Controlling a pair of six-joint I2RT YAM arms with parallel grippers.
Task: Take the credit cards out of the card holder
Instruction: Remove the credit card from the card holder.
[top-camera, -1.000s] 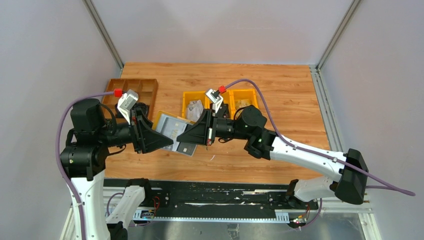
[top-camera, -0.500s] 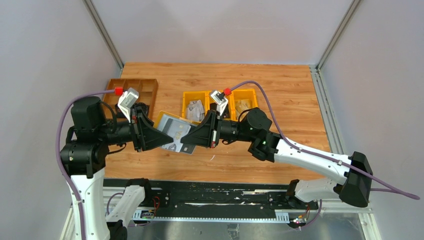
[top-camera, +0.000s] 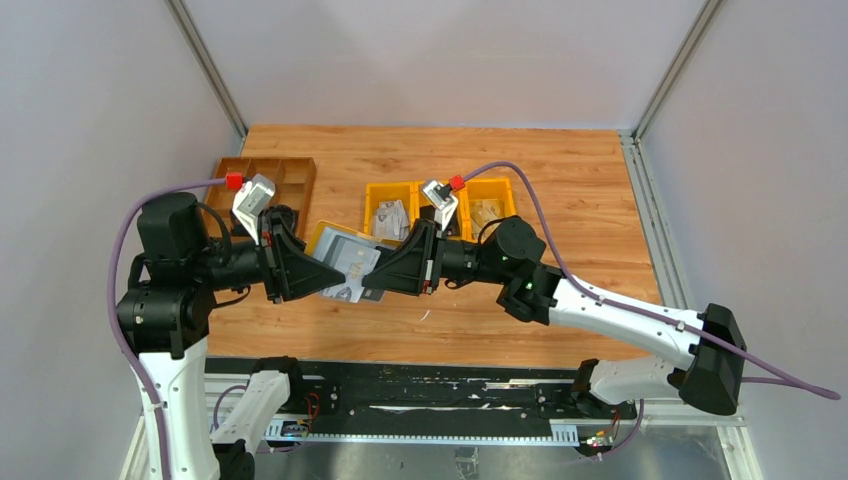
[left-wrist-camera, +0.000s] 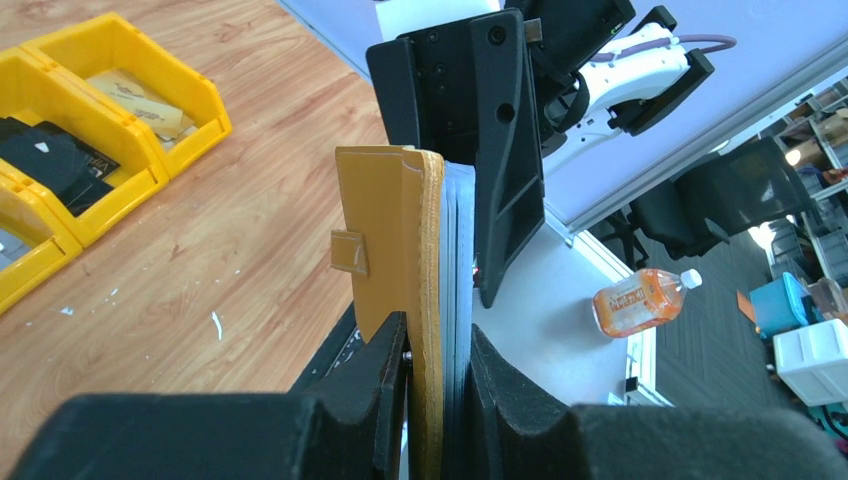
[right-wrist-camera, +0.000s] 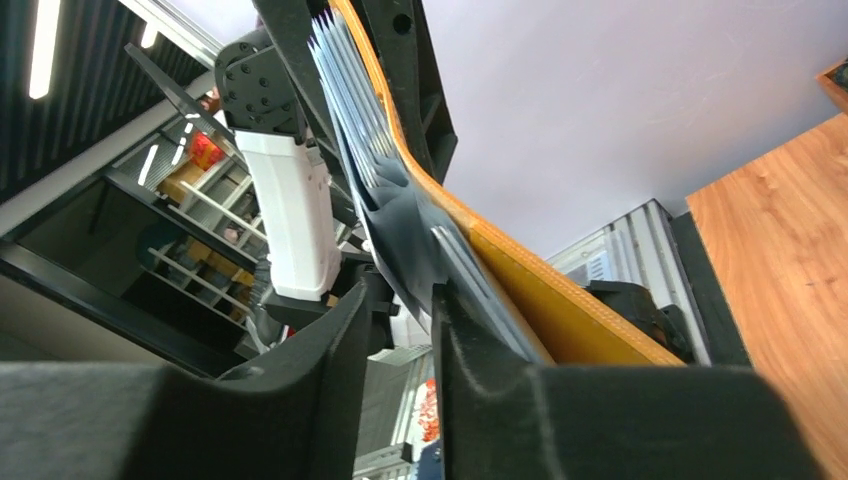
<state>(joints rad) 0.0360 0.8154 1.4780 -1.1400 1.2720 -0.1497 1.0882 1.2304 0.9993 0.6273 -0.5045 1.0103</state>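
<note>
Extraction: your left gripper (left-wrist-camera: 437, 335) is clamping the card holder (left-wrist-camera: 385, 230).
Your right gripper (right-wrist-camera: 400, 300) is opening at the credit cards (right-wrist-camera: 350, 100); grip them and pull outward.

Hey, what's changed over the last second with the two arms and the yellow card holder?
The right gripper barely moved but opened slightly at the card holder, and its fingers straddle the grey inner layers; it is not gripping a card. The left gripper, clamped on the holder's edge, shifted only slightly. The yellow bins and wooden tray stayed put.
</note>
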